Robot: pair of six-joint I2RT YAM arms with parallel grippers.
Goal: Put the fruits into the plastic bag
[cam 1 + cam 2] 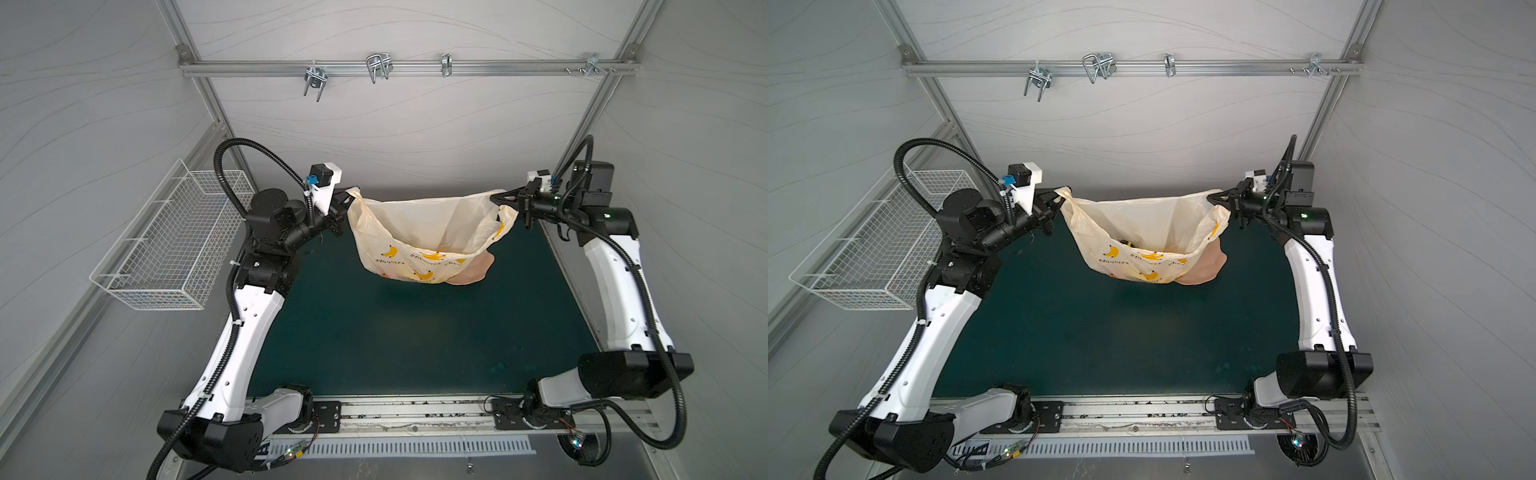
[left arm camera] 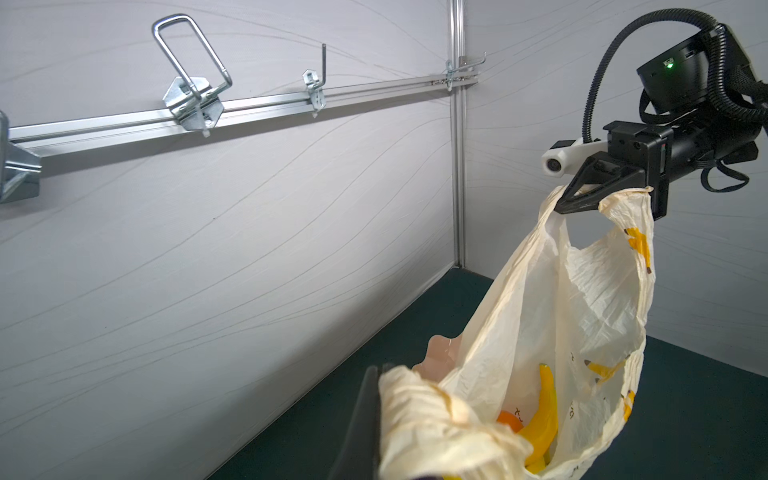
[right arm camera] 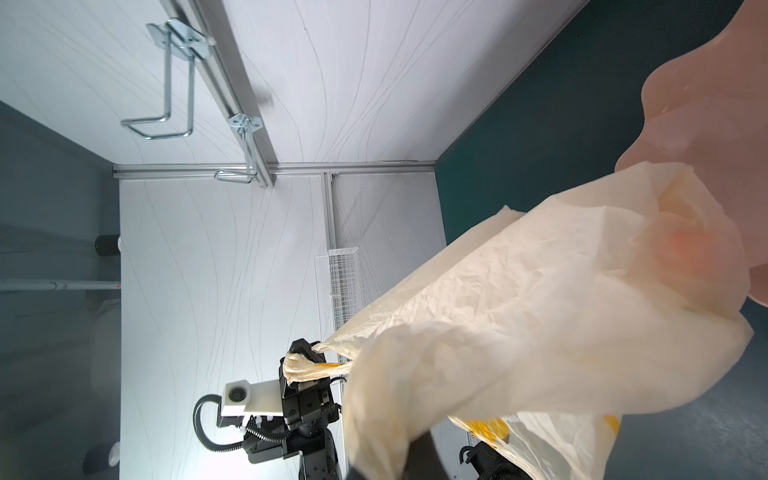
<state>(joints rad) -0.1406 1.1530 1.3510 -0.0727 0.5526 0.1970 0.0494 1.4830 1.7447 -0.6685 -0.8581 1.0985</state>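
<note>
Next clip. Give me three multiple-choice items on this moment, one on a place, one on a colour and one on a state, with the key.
1. Where is the wire basket?
A. standing on the mat
B. mounted on the left wall
C. hanging from the back rail

2. What colour is the mat under the plastic bag?
A. dark green
B. red
C. white

3. How is the bag held?
A. lying flat, untouched
B. by one pincer only
C. stretched open between the left pincer and the right pincer

Key:
1 B: in both top views it hangs on the wall beside the left arm.
2 A: the bare mat is dark green.
3 C: each pincer is shut on a handle and the mouth gapes, with a banana showing inside.
</note>
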